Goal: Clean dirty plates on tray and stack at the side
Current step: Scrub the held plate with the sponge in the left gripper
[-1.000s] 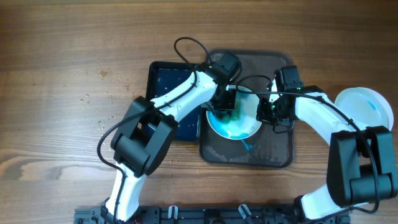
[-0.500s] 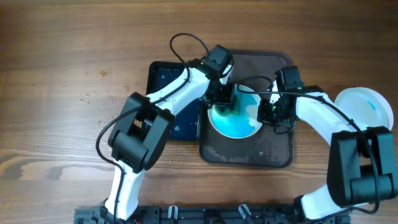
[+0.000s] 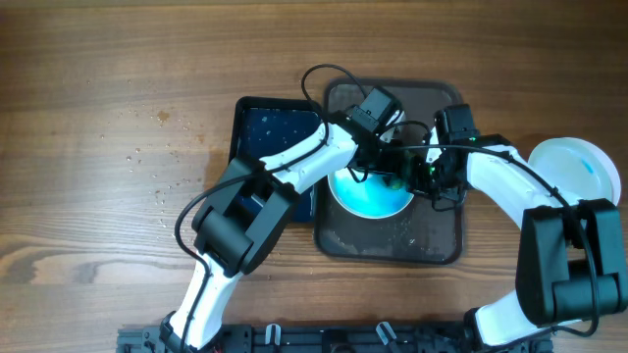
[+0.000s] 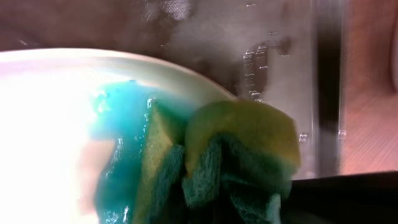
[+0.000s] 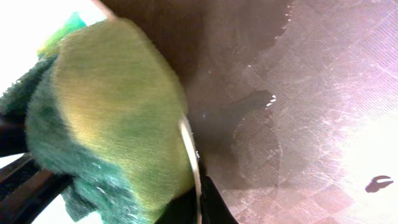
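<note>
Even overhead light is giving a crisp top view, while both wrist views are blowing out and softening up close.

From above, the wooden table [image 3: 98,147] is showing evenly lit with only faint, short shadows, and the wet tray [image 3: 432,245] is giving off a dull sheen. The left wrist view is overexposing the plate [image 4: 50,124] to blank white at left, the sponge [image 4: 242,143] is looking slightly soft, and droplets are glinting on the tray beyond. The right wrist view is burning out at its upper left, the sponge is blurring against the lens, and the tray's textured surface at right is reading sharper under pale pinkish glare.
</note>
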`<state>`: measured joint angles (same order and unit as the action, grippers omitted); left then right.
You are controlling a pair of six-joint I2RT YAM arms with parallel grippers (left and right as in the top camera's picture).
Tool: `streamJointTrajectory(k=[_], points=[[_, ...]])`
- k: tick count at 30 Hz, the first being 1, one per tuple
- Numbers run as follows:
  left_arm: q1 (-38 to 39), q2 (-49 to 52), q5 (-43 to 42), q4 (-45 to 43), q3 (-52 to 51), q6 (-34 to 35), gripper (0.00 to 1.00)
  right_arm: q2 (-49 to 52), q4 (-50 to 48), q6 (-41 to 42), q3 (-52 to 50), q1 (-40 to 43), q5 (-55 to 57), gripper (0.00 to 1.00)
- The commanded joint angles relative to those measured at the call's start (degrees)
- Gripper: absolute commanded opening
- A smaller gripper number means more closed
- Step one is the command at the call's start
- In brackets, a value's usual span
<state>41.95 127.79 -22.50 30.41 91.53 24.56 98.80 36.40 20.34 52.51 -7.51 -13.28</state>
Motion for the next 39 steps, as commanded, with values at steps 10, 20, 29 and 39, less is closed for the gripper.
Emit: streamJointTrajectory(k=[10, 20, 29, 39], points=[[-9.29, 2.62, 40.83, 15.52, -1.6, 0.04, 0.04, 2.73, 0.94, -0.57, -1.64, -0.15, 5.16, 0.04], [-9.51, 2.62, 17.57, 36.74, -1.6, -12.55, 0.04, 2.73, 0.31, 14.64, -1.62, 0.94, 8.79, 0.05], [-9.49, 2.6, -6.73, 33.22, -1.6, -17.29, 0.04, 2.73, 0.44, 19.34, -1.62, 9.11, 2.43, 0.04], [0.15, 2.62, -17.55, 17.86, -1.6, -11.04, 0.04, 2.73, -0.2, 20.2, -1.62, 9.25, 0.72, 0.04]])
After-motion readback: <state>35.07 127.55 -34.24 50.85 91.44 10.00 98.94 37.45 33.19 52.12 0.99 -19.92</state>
